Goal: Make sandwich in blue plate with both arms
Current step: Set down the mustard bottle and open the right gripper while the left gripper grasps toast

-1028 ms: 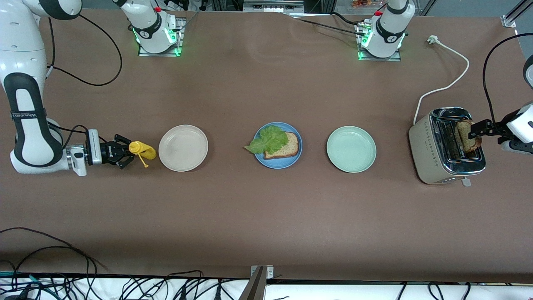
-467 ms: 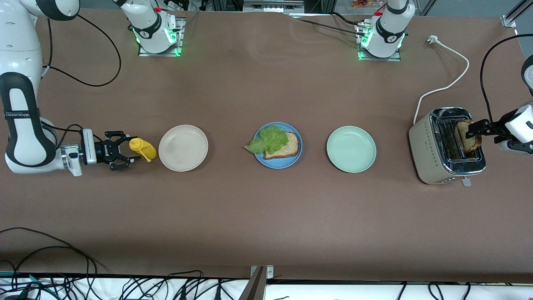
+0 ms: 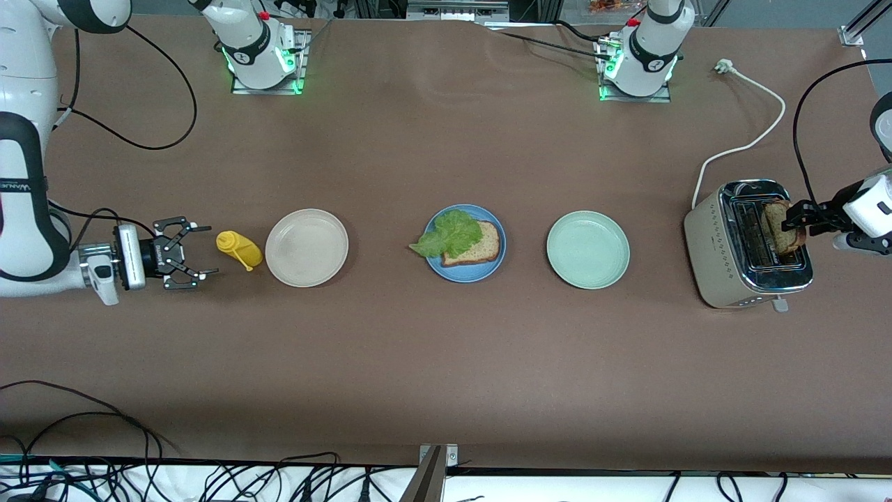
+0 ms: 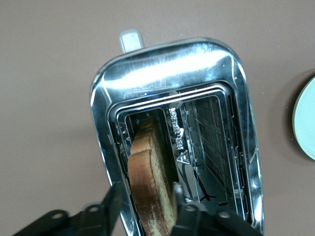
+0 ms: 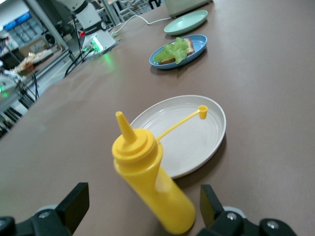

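Observation:
The blue plate (image 3: pixel 481 273) sits mid-table with one brown bread slice (image 3: pixel 486 245) on it and a green lettuce leaf (image 3: pixel 449 233) on top. A second bread slice (image 3: pixel 779 230) stands in a slot of the toaster (image 3: pixel 718 258). My left gripper (image 3: pixel 794 217) is over the toaster. In the left wrist view its fingers straddle that slice (image 4: pixel 150 162); the left gripper (image 4: pixel 146 187) is open, one finger at the crust and the other a little apart. My right gripper (image 3: pixel 198 249) is open and empty, just clear of the yellow squeeze bottle (image 3: pixel 239 249).
A beige-white plate (image 3: pixel 306 247) lies between the bottle and the blue plate. A pale green plate (image 3: pixel 587 249) lies between the blue plate and the toaster. The toaster's white cord (image 3: pixel 759 132) runs toward the left arm's base.
My right gripper has let go of the yellow bottle and drawn back from it toward the table's end. The left gripper has stayed at the slice in the toaster.

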Motion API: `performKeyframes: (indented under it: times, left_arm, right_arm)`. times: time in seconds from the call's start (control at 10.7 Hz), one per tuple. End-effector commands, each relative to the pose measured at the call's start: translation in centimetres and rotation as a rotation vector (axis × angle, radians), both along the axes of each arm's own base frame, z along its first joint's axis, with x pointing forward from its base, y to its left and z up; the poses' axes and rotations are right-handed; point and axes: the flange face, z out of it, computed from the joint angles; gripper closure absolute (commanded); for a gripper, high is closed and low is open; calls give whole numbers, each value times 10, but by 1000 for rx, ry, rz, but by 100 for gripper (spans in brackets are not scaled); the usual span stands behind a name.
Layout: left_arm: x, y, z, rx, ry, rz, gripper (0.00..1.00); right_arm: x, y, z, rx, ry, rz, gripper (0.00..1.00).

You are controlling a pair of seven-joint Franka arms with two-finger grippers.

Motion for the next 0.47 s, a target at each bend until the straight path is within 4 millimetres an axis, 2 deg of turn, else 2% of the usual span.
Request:
performKeyframes:
  times: [0.0, 0.19, 0.37]
  left_arm:
    - [-2, 3, -2, -39, -22, 1, 100]
    - [-3, 4, -2, -40, -19, 3, 100]
    - [-2, 3, 0, -39, -21, -33, 100]
  right_arm:
    - [5, -18, 41, -130, 239, -58, 0]
    - [7, -24, 60, -218, 396, -125, 0]
    - [5, -23, 70, -331, 588, -217, 0]
